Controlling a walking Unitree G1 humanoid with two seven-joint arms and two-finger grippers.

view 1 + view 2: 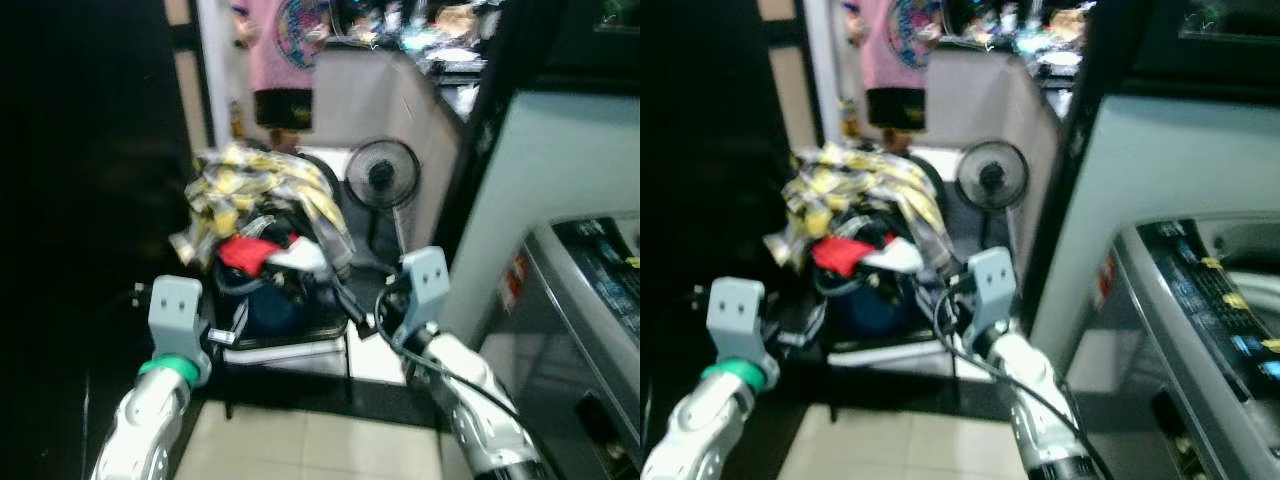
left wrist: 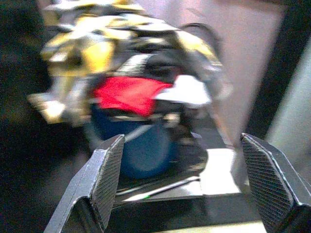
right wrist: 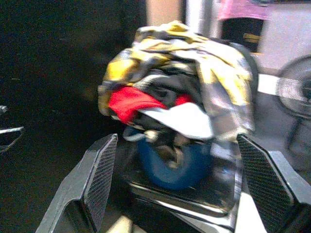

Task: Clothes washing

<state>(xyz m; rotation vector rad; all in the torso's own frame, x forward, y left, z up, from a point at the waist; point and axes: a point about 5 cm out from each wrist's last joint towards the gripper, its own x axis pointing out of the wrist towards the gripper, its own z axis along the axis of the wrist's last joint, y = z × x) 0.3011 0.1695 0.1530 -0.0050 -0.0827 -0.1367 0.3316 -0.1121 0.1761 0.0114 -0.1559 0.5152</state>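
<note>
- In our left wrist view, the left gripper [image 2: 192,187] stands with its two black fingers [image 2: 104,179] spread wide and nothing between them, aimed at the heap of laundry ahead.
- The right gripper [image 3: 187,187] is likewise spread wide and holds nothing — its ribbed fingers [image 3: 265,187] frame the same heap from the other side.
- Neither gripper touches the clothes; both hang short of the pile, raised in front of us at about its level.
- The pile of clothes [image 1: 262,215] spills over a blue basket [image 3: 172,170], with a yellow-and-grey patterned garment [image 2: 97,41] draped on top, a red piece [image 2: 126,92] beneath it and a white piece [image 3: 187,121] beside the red.
- The basket sits on a dark low stand [image 1: 285,340], just above a pale tiled floor [image 1: 300,440].
- Our two silver arms reach forward from the bottom of the head views, the left arm [image 1: 150,425] with a green ring at its wrist, the right arm [image 1: 480,405] trailing a black cable.
- To our right stands a washing machine [image 1: 1200,330], its dark control panel facing up, well apart from the basket.
- Behind the pile a small black fan [image 1: 382,173] stands on the floor — beyond it, a person in a pink top [image 1: 285,50] stands by a cluttered counter [image 1: 440,45].
- The pictures are blurred, so finer detail of the garments cannot be made out.
</note>
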